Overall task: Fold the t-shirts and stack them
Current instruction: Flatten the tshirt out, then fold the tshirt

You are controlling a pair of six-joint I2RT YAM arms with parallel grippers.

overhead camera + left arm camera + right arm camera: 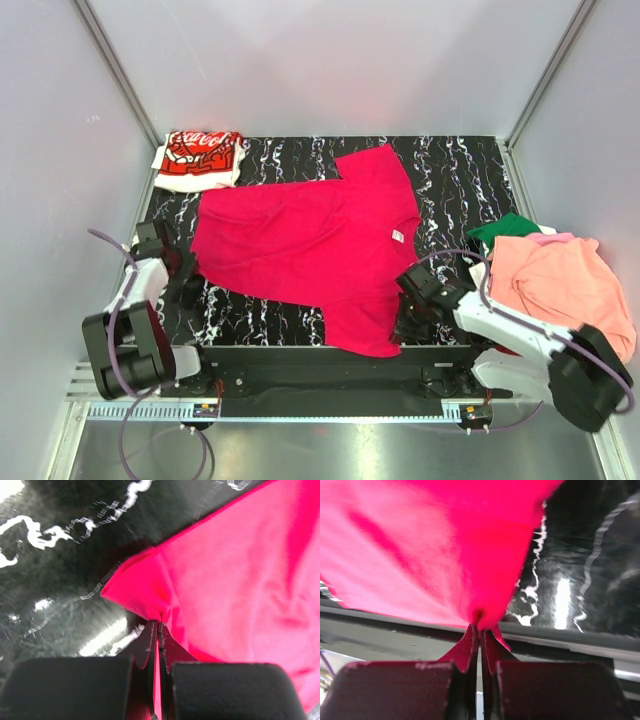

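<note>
A crimson-pink t-shirt (310, 240) lies spread flat over the black marbled table (450, 170). My left gripper (190, 268) is shut on its left corner; in the left wrist view the cloth (225, 580) bunches into the closed left gripper (159, 626). My right gripper (408, 300) is shut on the shirt's near right sleeve edge; in the right wrist view the fabric (430, 545) is pinched at the right gripper (480, 628). A folded white t-shirt with red logo print (200, 158) sits at the back left. A heap of salmon-orange (560, 285), pink and green (505, 228) t-shirts lies at the right.
The table's near edge is a black rail (320, 355), with the shirt's sleeve hanging over it. Metal frame posts (120, 70) and white walls close in the table on the left, back and right.
</note>
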